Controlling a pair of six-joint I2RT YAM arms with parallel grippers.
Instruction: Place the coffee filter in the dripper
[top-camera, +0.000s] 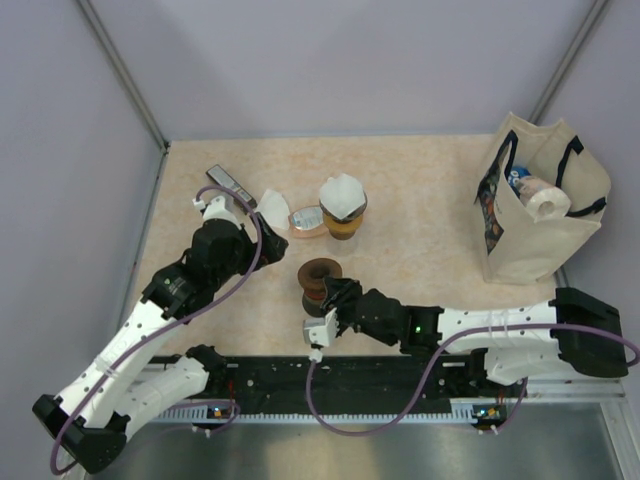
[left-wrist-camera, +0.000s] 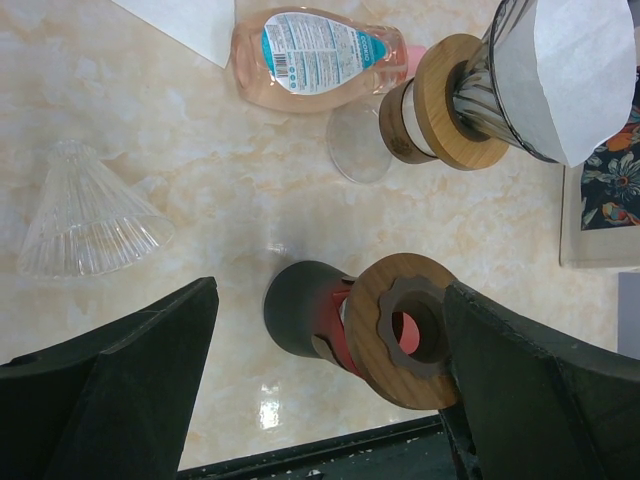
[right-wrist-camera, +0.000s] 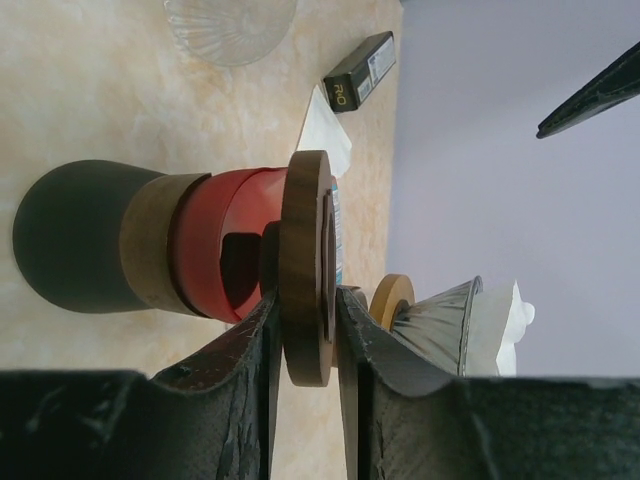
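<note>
A clear glass dripper (left-wrist-camera: 90, 215) lies on its side on the table; it also shows in the right wrist view (right-wrist-camera: 230, 25). A loose white paper filter (top-camera: 272, 208) lies flat beside a soap bottle (top-camera: 307, 220). A second, smoky dripper (top-camera: 343, 200) with a wooden collar holds a white filter (left-wrist-camera: 580, 75). My right gripper (top-camera: 328, 292) is shut on the wooden ring (right-wrist-camera: 308, 290) of a dark and red stand (top-camera: 320, 278). My left gripper (top-camera: 232, 240) is open and empty, held above the table, with the stand (left-wrist-camera: 300, 310) seen between its fingers.
A black box (top-camera: 228, 182) lies at the back left. A canvas bag (top-camera: 540, 205) with a paper roll stands at the right. A black rail (top-camera: 340, 375) runs along the near edge.
</note>
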